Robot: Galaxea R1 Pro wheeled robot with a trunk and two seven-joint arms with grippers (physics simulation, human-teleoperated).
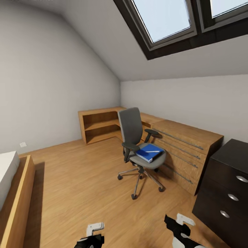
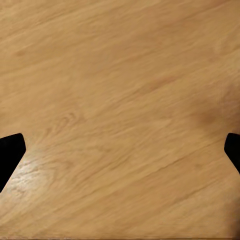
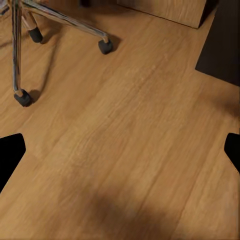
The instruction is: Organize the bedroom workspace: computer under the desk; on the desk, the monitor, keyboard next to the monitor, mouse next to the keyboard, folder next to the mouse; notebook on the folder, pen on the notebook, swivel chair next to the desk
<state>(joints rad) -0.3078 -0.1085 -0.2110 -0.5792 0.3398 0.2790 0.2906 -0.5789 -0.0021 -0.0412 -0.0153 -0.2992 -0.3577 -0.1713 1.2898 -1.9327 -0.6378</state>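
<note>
Grey-walled attic bedroom w/ sloped ceiling, dark-framed skylights point(image 1: 162, 20) and wood plank floor point(image 1: 82, 179) is seen from the head view. The grey upholstered swivel chair point(image 1: 132, 129) w/ black armrests and chrome five-star base on casters is stood mid-room, just beside a long light wooden drawer chest point(image 1: 186, 151) w/ slim metal rail handles. On the chair seat the flat bright blue folder point(image 1: 148, 153) w/ white paper edges is laid, and the slim white pen point(image 1: 152, 151) is rested on top. Beyond the chair a low open wooden shelf unit point(image 1: 100, 125) is set against the wall, in the corner. At far right the black three-drawer unit of the desk point(image 1: 227, 186) w/ round silver knobs is seen, next to the chest's end. A wood-framed bed w/ white mattress point(image 1: 8, 182) is cut off at the left edge.

The left gripper point(image 1: 92, 237) and right gripper point(image 1: 175, 225) are held low over the floor. Left gripper point(image 2: 120, 150): fingers spread wide apart, nothing between, bare planks below. Right gripper point(image 3: 120, 150): likewise spread wide, nothing held; chair's chrome legs and casters point(image 3: 105, 46) and a corner of the black unit point(image 3: 222, 45) are seen ahead of it.
</note>
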